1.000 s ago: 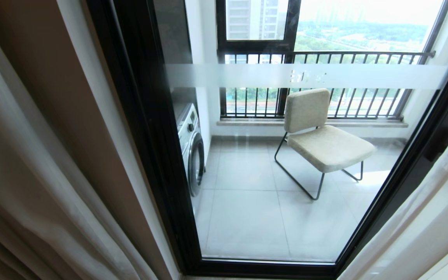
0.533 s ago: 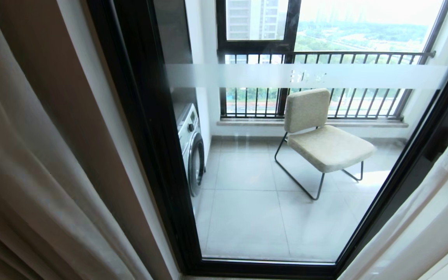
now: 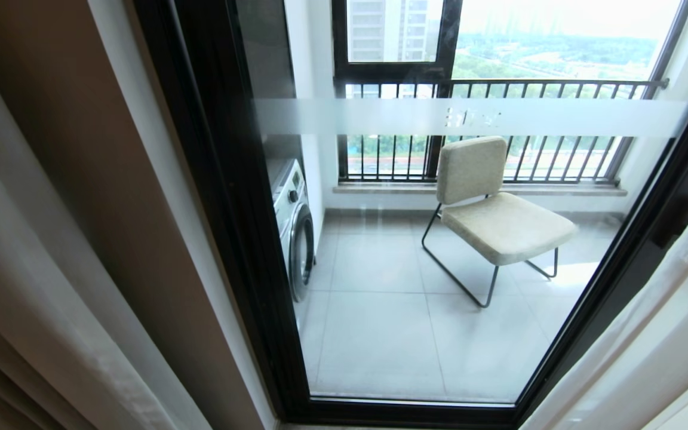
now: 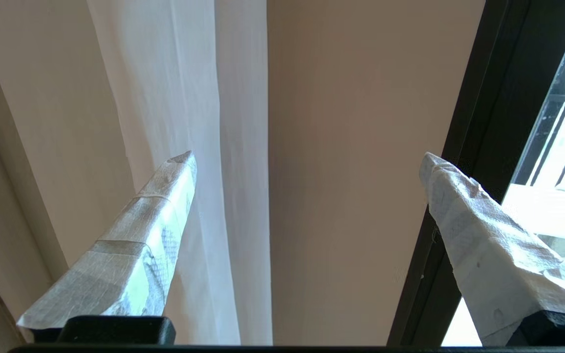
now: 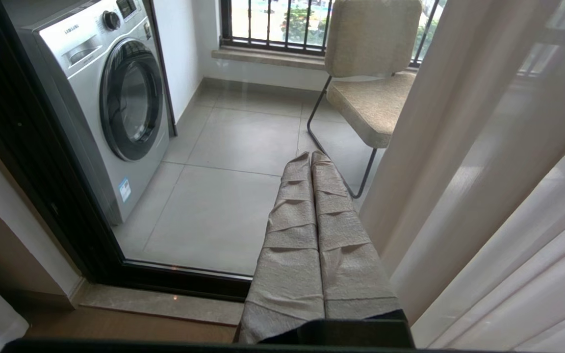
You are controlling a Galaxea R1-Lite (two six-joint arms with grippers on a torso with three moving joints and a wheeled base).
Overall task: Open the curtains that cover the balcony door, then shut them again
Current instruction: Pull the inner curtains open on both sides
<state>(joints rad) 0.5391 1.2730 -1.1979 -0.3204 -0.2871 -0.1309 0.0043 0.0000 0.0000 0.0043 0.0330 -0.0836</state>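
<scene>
Curtains: the curtains (image 3: 27,286) hang drawn aside at the left edge of the head view, with a white sheer layer in front of a beige woven layer; a second gathered panel (image 3: 648,334) hangs at the lower right. Between the two, the glass is uncovered.
Balcony door: the balcony door (image 3: 230,227) fills the middle of the head view, a black frame around glass with a frosted white band (image 3: 469,116) across the pane.
Left gripper: the left gripper (image 4: 307,166) shows only in its wrist view, its two wrapped fingers (image 4: 165,196) spread wide apart with nothing between them. It faces a strip of beige wall (image 4: 351,171); the sheer curtain edge (image 4: 214,147) hangs just beyond one finger, and the black door frame (image 4: 483,122) stands behind the other. Whether a finger touches the cloth cannot be told.
Right gripper: the right gripper (image 5: 311,159) shows only in its wrist view, its wrapped fingers pressed together and holding nothing. It is low before the door glass, just beside the gathered right curtain panel (image 5: 459,147).
Behind the glass: a silver front-loading washing machine (image 3: 293,227) stands at the left of the balcony, and a beige padded chair (image 3: 493,209) on a thin black metal frame stands on grey floor tiles (image 3: 380,334).
Far side: a black-framed window with railing bars (image 3: 499,125) closes the balcony, with trees and a tall building beyond.
</scene>
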